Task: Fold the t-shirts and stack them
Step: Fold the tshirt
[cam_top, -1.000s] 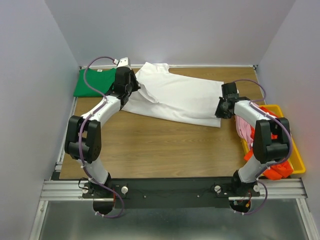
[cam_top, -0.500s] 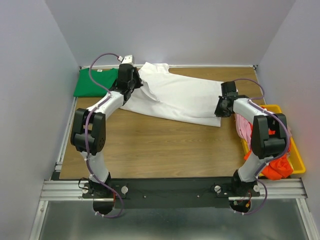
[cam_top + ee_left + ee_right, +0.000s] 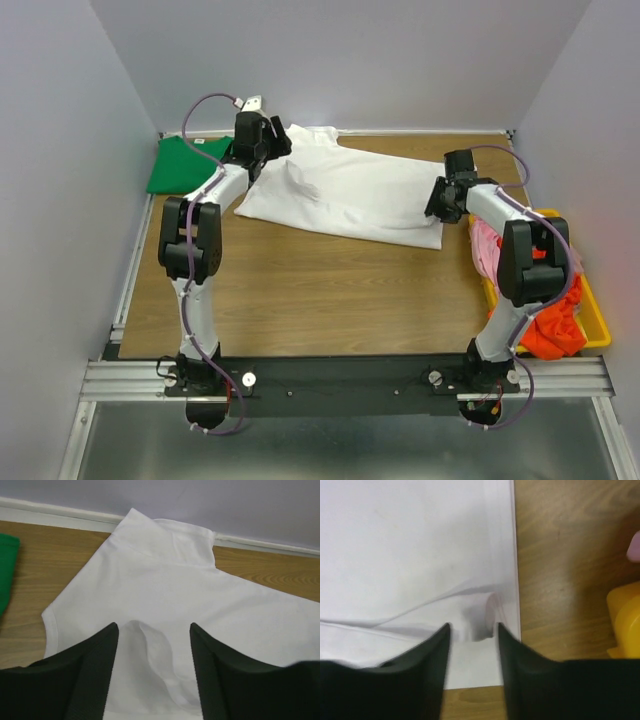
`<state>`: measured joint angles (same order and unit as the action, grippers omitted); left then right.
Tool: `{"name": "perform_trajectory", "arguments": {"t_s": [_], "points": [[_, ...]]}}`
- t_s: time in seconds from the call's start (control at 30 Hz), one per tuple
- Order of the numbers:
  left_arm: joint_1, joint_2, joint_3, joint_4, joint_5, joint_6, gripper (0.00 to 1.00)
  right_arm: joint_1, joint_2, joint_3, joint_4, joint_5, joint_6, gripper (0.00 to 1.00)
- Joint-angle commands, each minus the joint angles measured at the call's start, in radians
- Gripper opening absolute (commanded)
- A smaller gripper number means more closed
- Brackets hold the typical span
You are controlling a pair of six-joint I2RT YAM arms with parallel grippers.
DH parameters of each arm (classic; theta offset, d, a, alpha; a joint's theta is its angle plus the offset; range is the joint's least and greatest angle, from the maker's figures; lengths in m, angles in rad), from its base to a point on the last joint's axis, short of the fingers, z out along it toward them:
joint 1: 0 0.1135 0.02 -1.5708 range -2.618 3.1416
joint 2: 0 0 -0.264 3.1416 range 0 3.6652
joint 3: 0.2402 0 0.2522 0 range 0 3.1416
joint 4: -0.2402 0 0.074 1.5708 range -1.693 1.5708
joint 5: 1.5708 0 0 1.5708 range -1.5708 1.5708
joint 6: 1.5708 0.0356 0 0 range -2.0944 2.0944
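Both white t-shirt (image 3: 350,195) ends lie between parted fingers (image 3: 85,680).

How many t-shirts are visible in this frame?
4: white t-shirt spread out in the middle; green t-shirt at the far-left corner; pink t-shirt and orange-red t-shirt piled at the yellow bin, right. The bin may hide more.

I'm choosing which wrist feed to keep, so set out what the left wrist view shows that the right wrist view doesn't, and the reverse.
Left wrist only: an edge of the green t-shirt and the foot of the back wall. Right wrist only: a corner of the yellow bin, a sliver of pink cloth. Both: the white t-shirt lying on the wooden table, with the left pincer and right pincer each open over a small raised pucker of cloth.
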<state>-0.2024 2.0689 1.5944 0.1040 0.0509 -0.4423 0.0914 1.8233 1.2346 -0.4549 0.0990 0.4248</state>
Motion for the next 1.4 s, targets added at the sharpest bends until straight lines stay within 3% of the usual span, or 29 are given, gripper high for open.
{"name": "perform_trajectory", "arguments": {"t_s": [0.0,0.1,0.3,0.43,0.63,1.07,1.37], "points": [[0.014,0.005,0.085,-0.029,0.014,-0.012,0.76,-0.010,-0.010,0.100,0.013,-0.031,0.023,0.59],[0.014,-0.038,0.043,-0.029,0.000,-0.021,0.79,-0.012,-0.047,0.129,0.013,-0.015,0.045,0.67],[0.012,-0.115,-0.195,0.060,0.043,-0.026,0.79,-0.012,-0.097,0.076,0.022,-0.088,0.022,0.68],[0.008,-0.122,-0.319,0.140,0.113,-0.042,0.79,0.013,-0.142,-0.053,0.074,-0.200,0.008,0.68],[0.006,-0.089,-0.367,0.158,0.147,-0.059,0.78,0.051,-0.145,-0.156,0.154,-0.278,0.003,0.68],[0.006,-0.067,-0.438,0.132,0.144,-0.075,0.78,0.054,-0.039,-0.216,0.173,-0.277,-0.017,0.66],[0.003,-0.139,-0.530,0.141,0.147,-0.095,0.78,0.053,-0.153,-0.375,0.167,-0.286,-0.003,0.66]]}}
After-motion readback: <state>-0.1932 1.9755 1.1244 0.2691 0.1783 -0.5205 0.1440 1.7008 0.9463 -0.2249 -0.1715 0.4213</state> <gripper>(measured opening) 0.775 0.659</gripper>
